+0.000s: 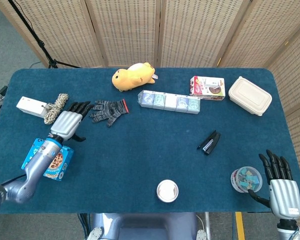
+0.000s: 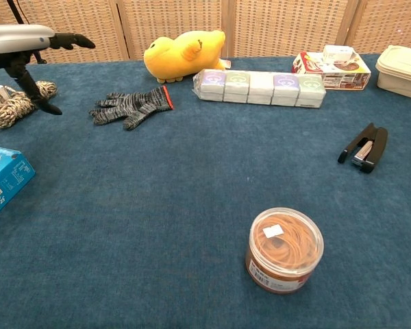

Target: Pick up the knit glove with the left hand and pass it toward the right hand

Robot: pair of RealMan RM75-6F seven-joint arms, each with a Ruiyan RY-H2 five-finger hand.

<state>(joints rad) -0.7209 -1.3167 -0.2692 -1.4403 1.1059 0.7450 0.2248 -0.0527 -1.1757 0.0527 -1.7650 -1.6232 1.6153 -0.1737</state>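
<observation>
Knit glove (image 1: 109, 110) on blue table (image 1: 140, 160); wicker screens (image 1: 125, 30) behind; both hands' fingers spread, empty.

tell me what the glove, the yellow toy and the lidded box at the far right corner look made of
Knit glove: grey-black mottled yarn, ribbed knit texture, red cuff edge. Yellow toy: soft plush fabric, rounded stuffed shape. Lidded box: matte beige, moulded; probably pulp fibre or plastic, unclear which.

A yellow plush toy (image 1: 133, 76) lies at the far edge, with a row of small tissue packs just to its right. Farther right sit a snack box (image 1: 207, 87) and a beige lidded container (image 1: 249, 95). A black stapler (image 1: 209, 142) lies mid-right. A coiled rope (image 1: 56, 108) and a blue cookie box (image 1: 49, 159) occupy the left. A jar of rubber bands (image 2: 284, 249) stands near.
</observation>
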